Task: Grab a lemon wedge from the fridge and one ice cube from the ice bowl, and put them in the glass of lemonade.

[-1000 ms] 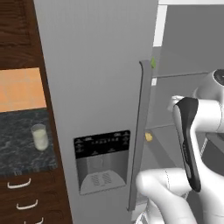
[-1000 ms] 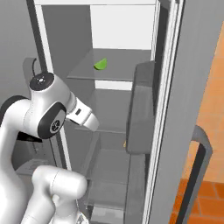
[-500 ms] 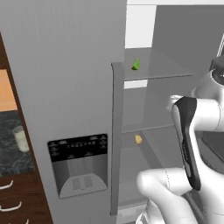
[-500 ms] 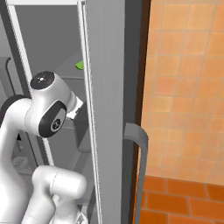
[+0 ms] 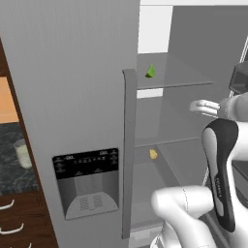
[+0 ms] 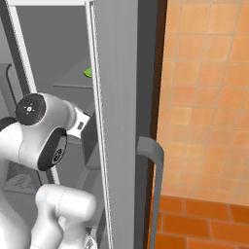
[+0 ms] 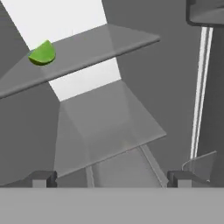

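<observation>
The grey fridge [image 5: 72, 77] has its left door with the black dispenser shut and its right side open. On the upper glass shelf inside lies the lemon wedge [image 5: 151, 71] [image 6: 88, 72] [image 7: 42, 54], small and green. My gripper [image 7: 111, 178] is open and holds nothing. It points into the fridge, below and to the right of the wedge and well short of it. In the left base view my white hand [image 5: 202, 106] reaches in at mid height. The glass of lemonade [image 5: 22, 153] stands on the dark counter left of the fridge.
A small yellow piece [image 5: 153, 154] lies on the lower glass shelf [image 7: 109, 131]. The open right fridge door [image 6: 119, 107] with its bar handle [image 6: 151, 160] stands edge-on close beside my arm. An orange tiled wall [image 6: 204, 97] lies beyond it. Wood drawers [image 5: 14, 223] sit under the counter.
Both base views have shifted, so the base has moved; the open fridge compartment now sits further left in both. The gripper has stayed open and empty.
</observation>
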Robot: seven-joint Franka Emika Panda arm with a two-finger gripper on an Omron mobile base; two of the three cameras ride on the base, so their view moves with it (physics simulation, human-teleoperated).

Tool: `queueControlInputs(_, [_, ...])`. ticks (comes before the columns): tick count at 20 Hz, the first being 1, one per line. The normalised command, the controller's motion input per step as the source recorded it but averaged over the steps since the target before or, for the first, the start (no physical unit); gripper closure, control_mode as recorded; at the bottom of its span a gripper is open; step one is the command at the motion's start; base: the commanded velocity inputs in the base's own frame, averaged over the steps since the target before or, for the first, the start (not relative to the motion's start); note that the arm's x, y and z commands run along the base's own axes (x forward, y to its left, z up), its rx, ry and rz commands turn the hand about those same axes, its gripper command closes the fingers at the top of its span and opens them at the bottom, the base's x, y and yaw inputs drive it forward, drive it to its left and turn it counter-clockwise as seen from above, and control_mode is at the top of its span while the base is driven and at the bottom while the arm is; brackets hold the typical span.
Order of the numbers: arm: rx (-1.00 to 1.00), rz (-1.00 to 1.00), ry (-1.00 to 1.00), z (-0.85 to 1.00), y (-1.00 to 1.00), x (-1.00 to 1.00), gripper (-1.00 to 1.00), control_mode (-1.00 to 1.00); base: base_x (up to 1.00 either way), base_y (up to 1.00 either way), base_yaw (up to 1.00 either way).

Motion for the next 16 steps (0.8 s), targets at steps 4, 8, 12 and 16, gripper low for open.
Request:
queueControlInputs(4, [-0.01, 0.04, -0.35, 0.31, 0.02, 0.09, -1.0, -1.0, 0.0, 0.0, 0.0])
queueControlInputs(8, [-0.08, -0.01, 0.03, 0.21, 0.03, 0.7, -1.0, -1.0, 0.0, 0.0, 0.0])
queueControlInputs(12, [-0.16, 0.1, 0.23, 0.81, 0.08, 0.11, -1.0, -1.0, 0.0, 0.0, 0.0])
queueControlInputs(16, [-0.13, 0.26, 0.14, 1.0, 0.02, -0.09, -1.0, -1.0, 0.0, 0.0, 0.0])
